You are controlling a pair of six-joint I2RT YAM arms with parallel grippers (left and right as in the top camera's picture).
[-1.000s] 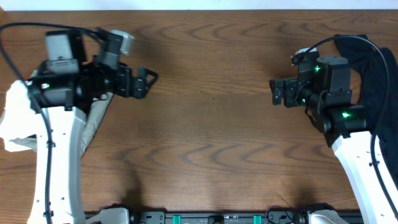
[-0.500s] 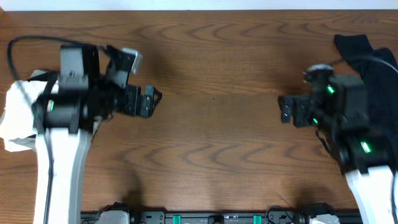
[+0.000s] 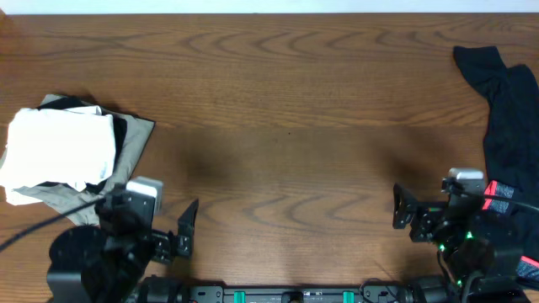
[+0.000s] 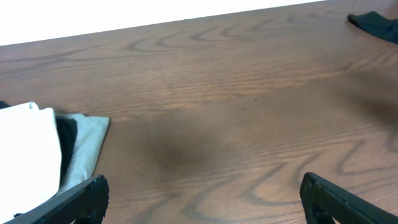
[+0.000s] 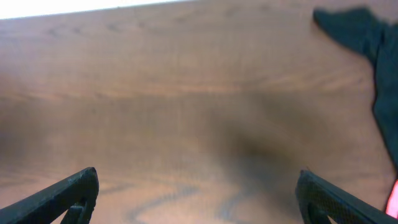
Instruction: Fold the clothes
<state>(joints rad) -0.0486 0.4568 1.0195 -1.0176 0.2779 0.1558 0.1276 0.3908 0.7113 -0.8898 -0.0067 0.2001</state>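
Two grippers: both mine, both held well up over the near edge of the table, well apart, one per corner.
L gripper: released, jaws spread wide, nothing betw. them; over bare wood, near-left.
R gripper: released too, jaws wide, nothing held; over bare wood, near-right.
White garment: folded, top of a stack at the table's left side, just beyond my L arm; logo or lettering not visible.
Dark layer: black cloth peeking out under the white piece on its right; can't tell what item.
Grey-tan garment: bottom of the same stack, corner sticking out twd table centre; flat.
Black garment: unfolded, draped along the far-right edge, running from the far corner down twd my R arm; partly out of frame.
Red trim: on the black garment's near end, just beside my R arm.
Centre of table: bare wood grain only, seen in both wrist views.
Contact: neither gripper touches any cloth.
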